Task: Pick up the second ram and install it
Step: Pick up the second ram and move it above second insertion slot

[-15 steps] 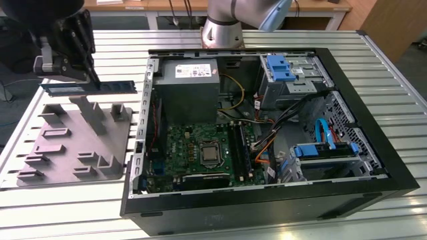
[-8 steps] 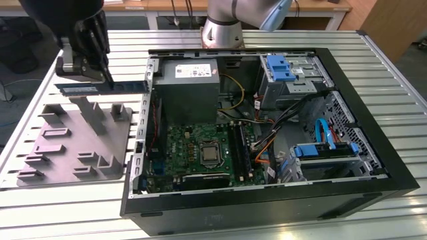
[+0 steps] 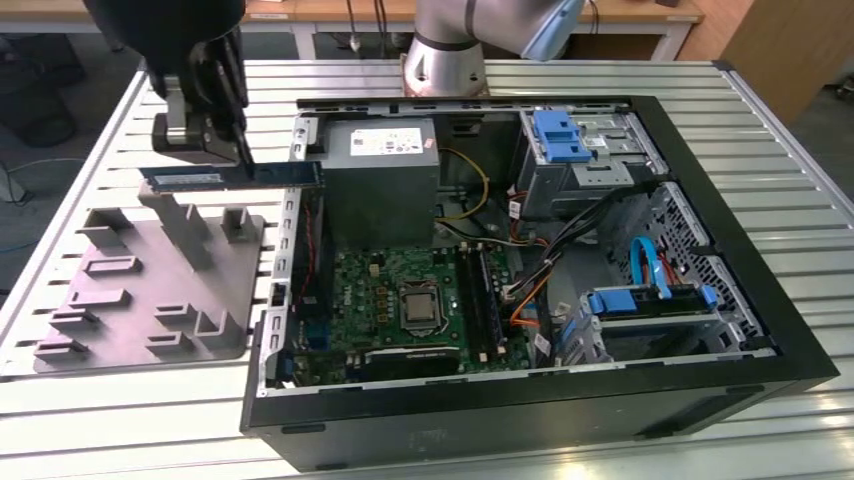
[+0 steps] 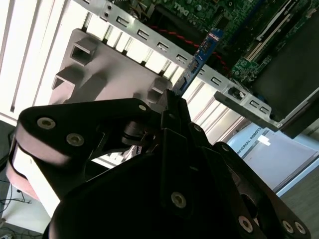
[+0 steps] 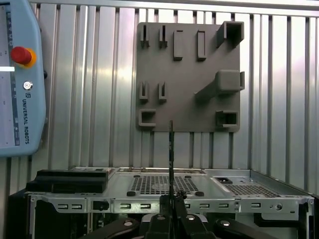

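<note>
Black pincer (image 3: 244, 165) clamped on slim dark second ram (image 3: 280, 175), near grey moulded tray (image 3: 134, 287).

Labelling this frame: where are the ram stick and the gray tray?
the second ram (image 3: 187, 178), exterior view, on its labelled end.
gray tray (image 5: 184, 74), first wrist view, on its bare plate.
</note>
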{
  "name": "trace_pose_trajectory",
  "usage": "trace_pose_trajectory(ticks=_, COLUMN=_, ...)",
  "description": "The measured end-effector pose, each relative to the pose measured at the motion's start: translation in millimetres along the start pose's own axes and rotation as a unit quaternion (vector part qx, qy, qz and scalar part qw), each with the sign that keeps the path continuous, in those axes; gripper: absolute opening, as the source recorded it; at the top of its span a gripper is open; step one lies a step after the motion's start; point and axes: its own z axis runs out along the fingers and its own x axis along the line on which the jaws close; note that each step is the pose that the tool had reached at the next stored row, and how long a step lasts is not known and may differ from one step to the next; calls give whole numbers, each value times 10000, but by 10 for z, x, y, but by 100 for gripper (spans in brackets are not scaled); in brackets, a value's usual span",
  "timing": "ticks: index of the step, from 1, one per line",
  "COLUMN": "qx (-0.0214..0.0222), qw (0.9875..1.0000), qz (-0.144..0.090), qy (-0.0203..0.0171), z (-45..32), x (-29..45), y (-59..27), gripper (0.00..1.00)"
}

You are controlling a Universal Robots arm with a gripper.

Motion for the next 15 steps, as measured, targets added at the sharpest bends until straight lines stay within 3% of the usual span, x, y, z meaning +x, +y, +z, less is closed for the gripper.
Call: trace_pose_trajectory(ticks=15, qx=-28, qw=10000, qz=1, qy=0, z=28, x=8, y=-382, gripper=14)
